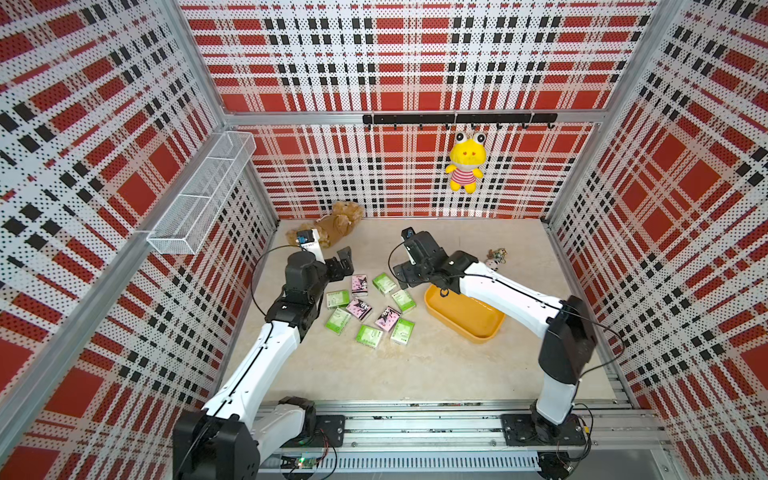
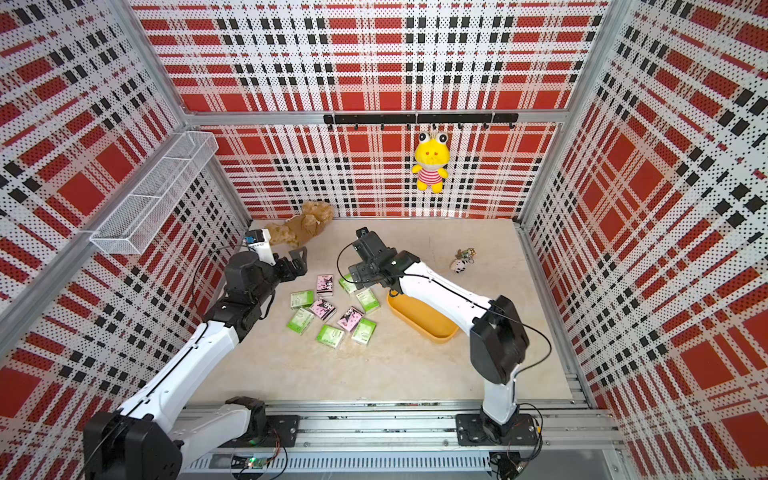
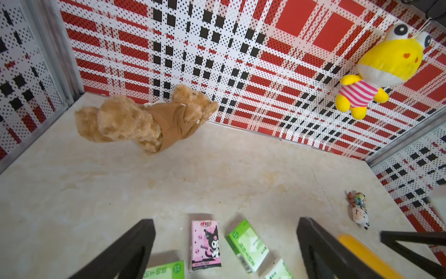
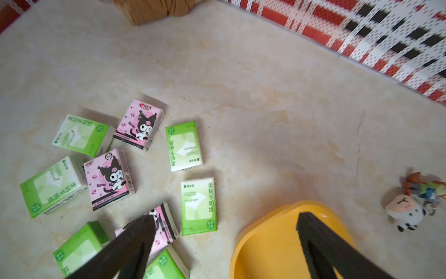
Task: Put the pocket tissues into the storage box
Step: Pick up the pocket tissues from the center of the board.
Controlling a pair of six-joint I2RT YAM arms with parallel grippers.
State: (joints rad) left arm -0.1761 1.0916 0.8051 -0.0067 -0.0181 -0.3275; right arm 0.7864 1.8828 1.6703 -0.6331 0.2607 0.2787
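Note:
Several pocket tissues [image 1: 365, 309], green-and-white and pink with a black cartoon figure, lie scattered flat mid-table in both top views. The yellow-orange storage box [image 1: 478, 336] stands to their right and shows nothing inside; my right arm crosses over its far end. My left gripper [image 1: 343, 259] hovers open just beyond the far-left packets; in the left wrist view a pink packet [image 3: 206, 242] and a green one [image 3: 246, 244] lie below its spread fingers [image 3: 135, 244]. My right gripper [image 4: 225, 216] is open and holds nothing, one finger over a pink packet [image 4: 166, 229], the other over the box [image 4: 272, 246].
A brown teddy [image 1: 336, 224] lies at the back left against the wall. A yellow frog plush [image 1: 465, 166] hangs from a black hook rail [image 1: 457, 119]. A small keychain trinket [image 1: 496, 257] lies behind the box. A white wire basket [image 1: 203, 195] is fixed on the left wall.

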